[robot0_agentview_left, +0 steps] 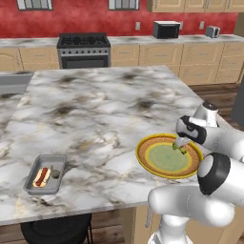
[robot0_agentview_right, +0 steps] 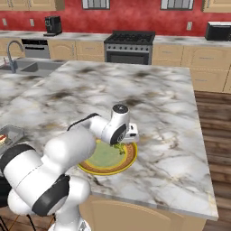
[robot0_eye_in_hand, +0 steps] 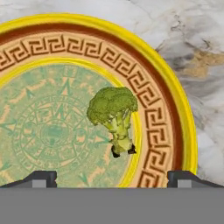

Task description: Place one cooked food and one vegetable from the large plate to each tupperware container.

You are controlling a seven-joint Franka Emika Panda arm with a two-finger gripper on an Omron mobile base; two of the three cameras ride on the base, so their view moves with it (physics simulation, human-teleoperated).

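Gripper point(robot0_eye_in_hand: 112, 177): jaws spread wide, holding nothing, poised over the large plate point(robot0_eye_in_hand: 175, 109).
Broccoli point(robot0_eye_in_hand: 113, 114): lies on the plate's inner ring edge, between and just ahead of the fingertips.

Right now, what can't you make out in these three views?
- Tupperware container: right base view, cut off by the left edge; its contents are barely visible.
- Small dark item beside the hot dog in the tupperware container: left base view, too small to identify.
- Large plate: right base view, its far-left part is hidden by the arm.
- Pincer: hand view, only the fingertips show.
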